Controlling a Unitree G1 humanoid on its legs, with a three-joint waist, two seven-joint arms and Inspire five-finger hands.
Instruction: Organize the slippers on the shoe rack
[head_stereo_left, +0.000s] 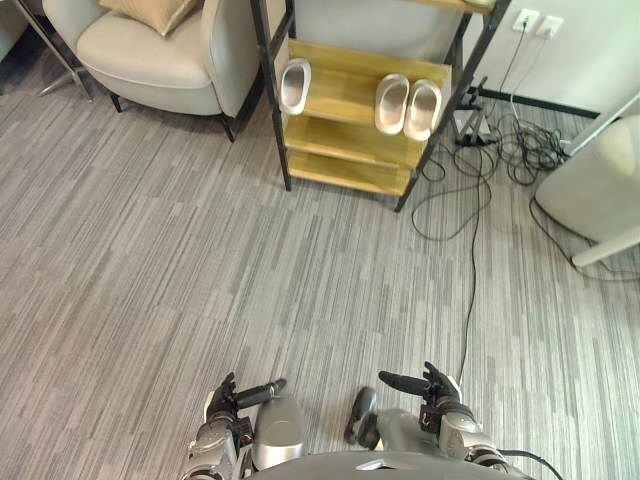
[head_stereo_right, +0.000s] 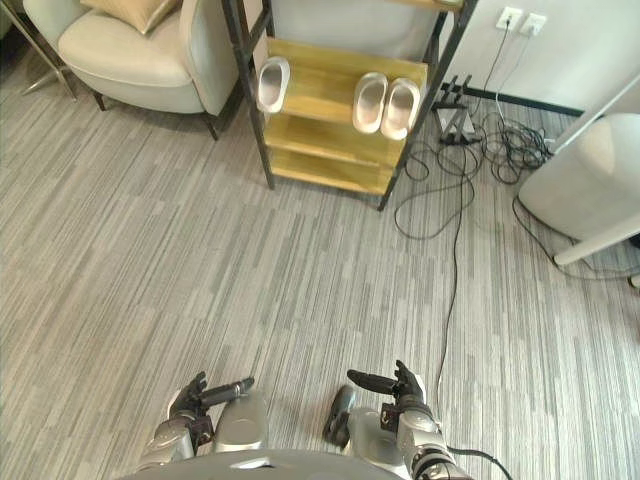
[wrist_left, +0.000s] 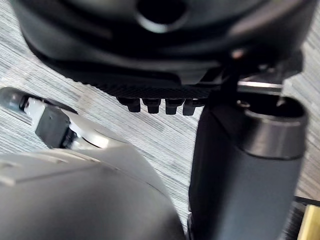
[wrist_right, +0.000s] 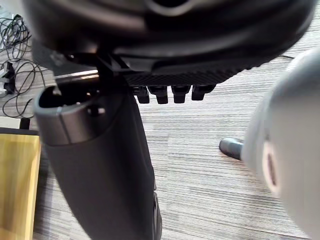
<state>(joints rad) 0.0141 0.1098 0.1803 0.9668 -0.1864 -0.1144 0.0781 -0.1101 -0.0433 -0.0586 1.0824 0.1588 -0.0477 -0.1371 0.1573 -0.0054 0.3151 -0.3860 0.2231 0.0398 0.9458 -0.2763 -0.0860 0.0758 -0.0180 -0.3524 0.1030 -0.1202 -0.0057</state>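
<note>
Middle shelf of the shoe rack (head_stereo_left: 345, 98): lone slipper (head_stereo_left: 294, 86) at the left, pair of slippers (head_stereo_left: 393, 102) at the right, 3 in all. Left hand (head_stereo_left: 228, 402) and right hand (head_stereo_left: 437, 392) hang low, fingers loose, empty. Best to approach squarely, skirting the floor cables (head_stereo_left: 515, 150), before reaching.

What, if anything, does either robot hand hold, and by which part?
Nothing: the dark left hand and dark right hand are both empty.

— What's on the shoe rack (head_stereo_left: 345, 95)?
— One shelf holds a single slipper (head_stereo_left: 294, 86) at its left end and a pair of slippers (head_stereo_left: 392, 102) side by side toward its right.
— And around it?
— An armchair (head_stereo_left: 160, 55) stands to its left; cables (head_stereo_left: 520, 150) lie on the floor (head_stereo_left: 200, 250) to its right.
</note>
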